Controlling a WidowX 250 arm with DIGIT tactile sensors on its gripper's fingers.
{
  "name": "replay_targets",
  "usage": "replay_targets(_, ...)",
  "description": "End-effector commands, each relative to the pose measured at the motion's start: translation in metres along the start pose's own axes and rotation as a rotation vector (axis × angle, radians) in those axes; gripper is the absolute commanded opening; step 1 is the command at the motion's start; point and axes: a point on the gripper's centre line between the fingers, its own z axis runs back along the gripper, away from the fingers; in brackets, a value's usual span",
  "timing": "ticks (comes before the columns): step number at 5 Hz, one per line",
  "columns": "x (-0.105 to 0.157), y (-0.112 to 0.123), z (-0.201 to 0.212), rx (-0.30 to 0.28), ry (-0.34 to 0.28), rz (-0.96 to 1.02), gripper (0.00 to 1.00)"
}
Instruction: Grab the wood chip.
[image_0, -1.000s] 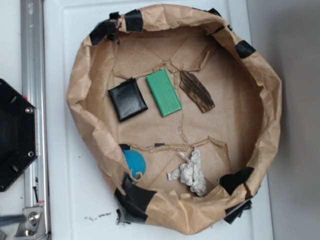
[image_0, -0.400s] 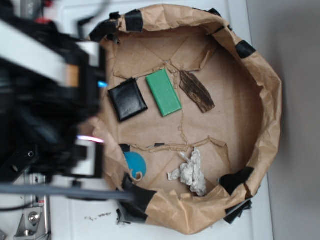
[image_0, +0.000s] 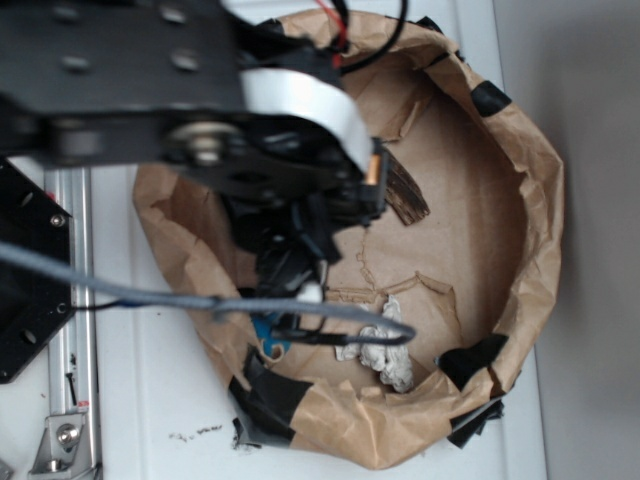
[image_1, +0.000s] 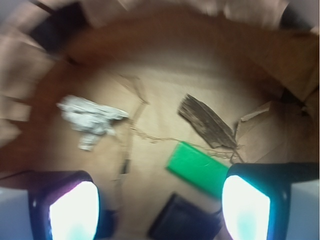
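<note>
Arm swung in over the paper bowl (image_0: 540, 200) since a moment ago, hand (image_1: 160, 200) spread and empty, wood chip (image_1: 207, 121) ahead, just beside green block (image_1: 197, 167), bare paper floor around.

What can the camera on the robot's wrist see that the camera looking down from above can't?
Only the wrist view shows the green block, the black pad, the whole wood chip and the open fingers. Only the exterior view shows the robot arm, the blue ball and most of the paper bowl's rim. Both show the crumpled white paper and part of the chip.
</note>
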Motion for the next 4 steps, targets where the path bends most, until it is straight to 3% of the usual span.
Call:
replay_targets(1,0.025,0.037,-0.035,0.049,-0.051,-0.177,1.0)
replay_targets(2,0.029,0.051,-0.051,0.048,-0.044,-0.189,1.0)
replay_targets(3,0.043,0.057,-0.074,0.011,-0.037,-0.219,1.0)
replay_targets(4,0.048,0.062,-0.083,0.024,-0.036,-0.197,1.0)
